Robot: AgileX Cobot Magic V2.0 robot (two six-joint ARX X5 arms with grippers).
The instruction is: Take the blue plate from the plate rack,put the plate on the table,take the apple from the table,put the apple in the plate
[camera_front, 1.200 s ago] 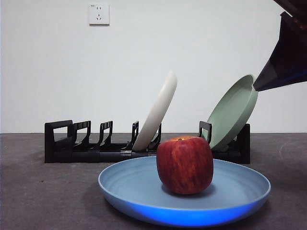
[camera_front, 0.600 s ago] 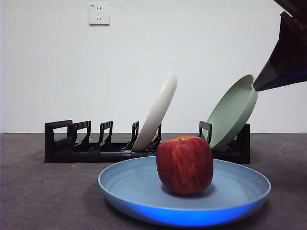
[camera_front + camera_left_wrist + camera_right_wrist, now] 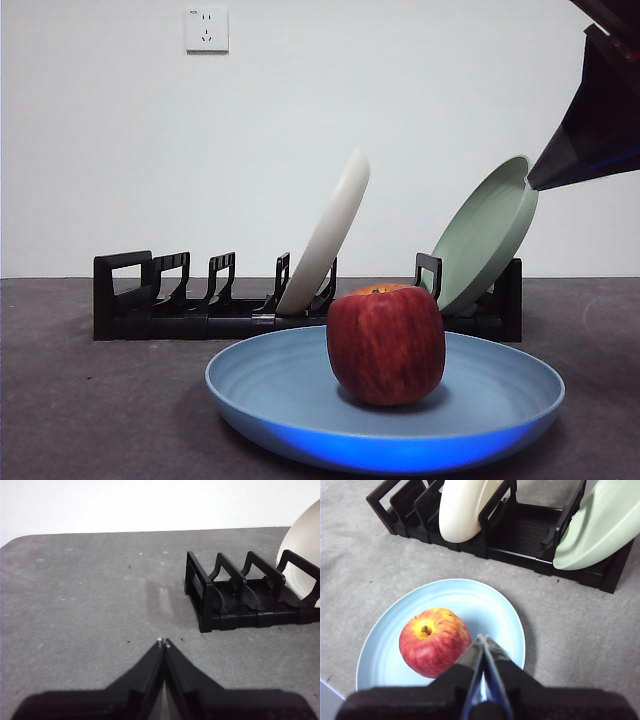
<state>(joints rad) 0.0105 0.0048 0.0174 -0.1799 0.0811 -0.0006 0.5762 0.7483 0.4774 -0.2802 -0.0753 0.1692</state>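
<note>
No brand, label or legible writing shows on anything. One red apple (image 3: 386, 344) sits upright in the one blue plate (image 3: 270, 385), which lies flat on the dark grey counter (image 3: 90, 400) near its front edge, just in front of the plate rack (image 3: 150, 300). The apple's stem dip, ringed with yellow-orange, faces up. The single black rack runs along the counter toward the back edge and holds two plates, each leaning in its own slot: one cream-white plate (image 3: 328, 235) near the middle and one sage-green plate (image 3: 485, 235) at the rack's end. Several slots beside the cream plate stand bare.

The right pincer (image 3: 483, 641) hangs above the blue plate beside the apple, jaws pressed together, gripping nothing. The left pincer (image 3: 163, 642) is over bare counter well apart from the rack's looped end, jaws likewise closed on nothing. One white wall socket (image 3: 206, 29) is on the wall behind.
</note>
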